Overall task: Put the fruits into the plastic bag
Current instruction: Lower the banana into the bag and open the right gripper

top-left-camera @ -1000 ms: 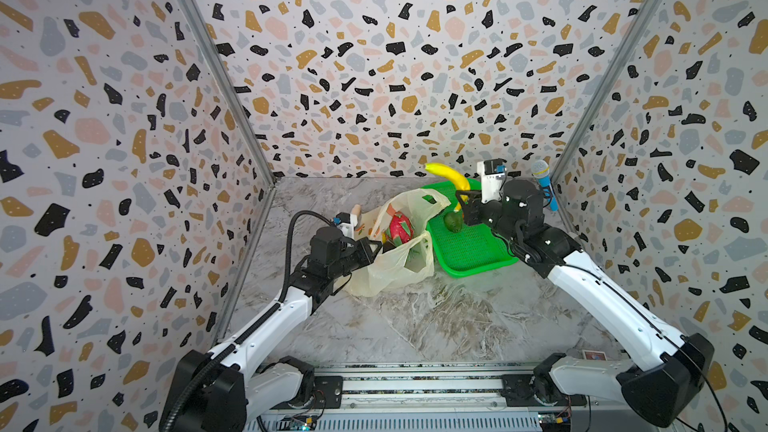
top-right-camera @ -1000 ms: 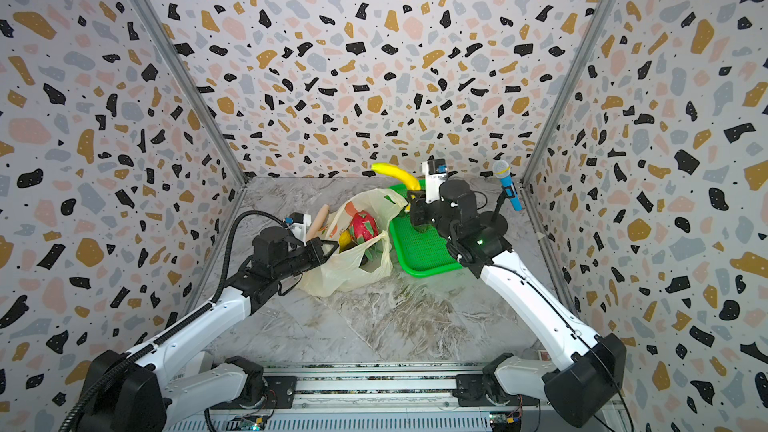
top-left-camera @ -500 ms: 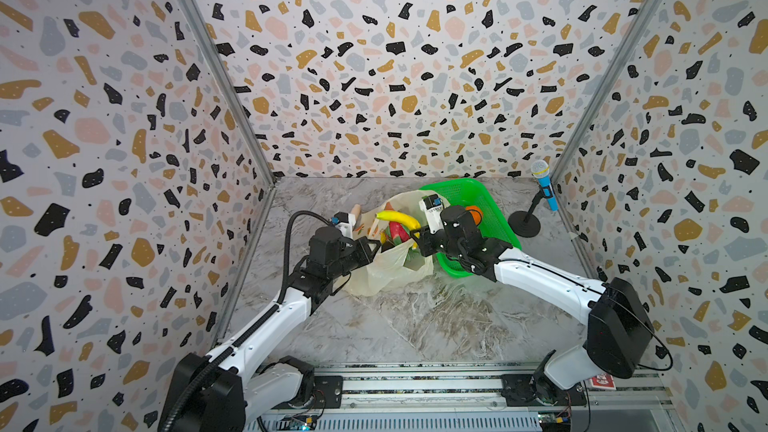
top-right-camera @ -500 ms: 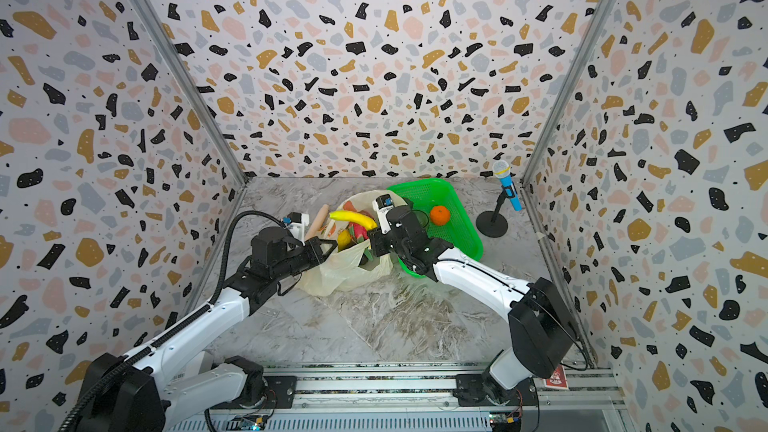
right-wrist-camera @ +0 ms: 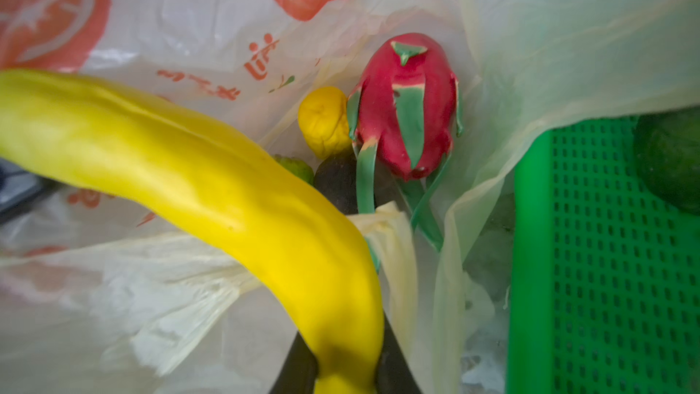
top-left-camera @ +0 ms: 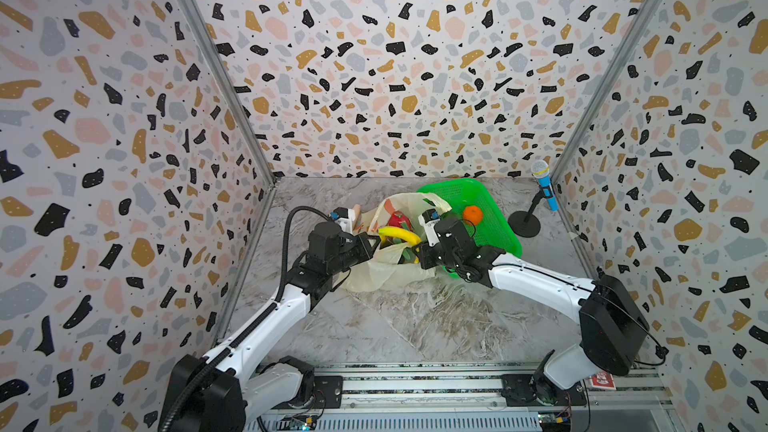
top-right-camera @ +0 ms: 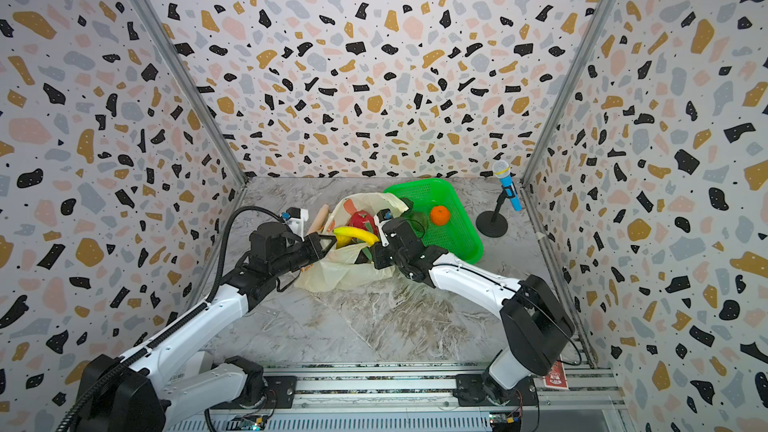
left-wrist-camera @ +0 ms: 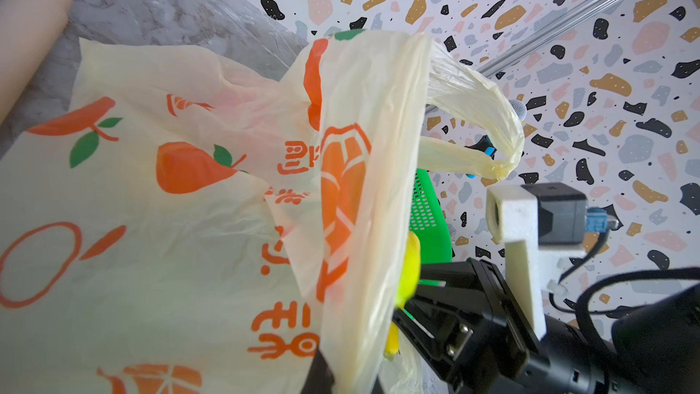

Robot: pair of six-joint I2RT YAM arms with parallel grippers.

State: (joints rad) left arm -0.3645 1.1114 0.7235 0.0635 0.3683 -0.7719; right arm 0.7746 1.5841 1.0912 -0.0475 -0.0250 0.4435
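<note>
Robot test cell in a lab. Terrazzo-print panels point(top-left-camera: 374, 76) close the left, far and right sides, joined by metal corner posts point(top-left-camera: 216, 68). Marble-print floor point(top-left-camera: 415, 326). Left arm point(top-left-camera: 266, 326) and right arm point(top-left-camera: 536, 284) mounted on a near-edge rail point(top-left-camera: 415, 384), with a bare circuit board point(top-left-camera: 303, 423) below it.

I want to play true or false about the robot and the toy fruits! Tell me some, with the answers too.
1. The right pincer holds the banana. True.
2. The orange is inside the plastic bag. False: it lies in the green basket.
3. The dragon fruit is in the plastic bag. True.
4. The left pincer is wide open. False: it is shut on the plastic bag's edge.
</note>
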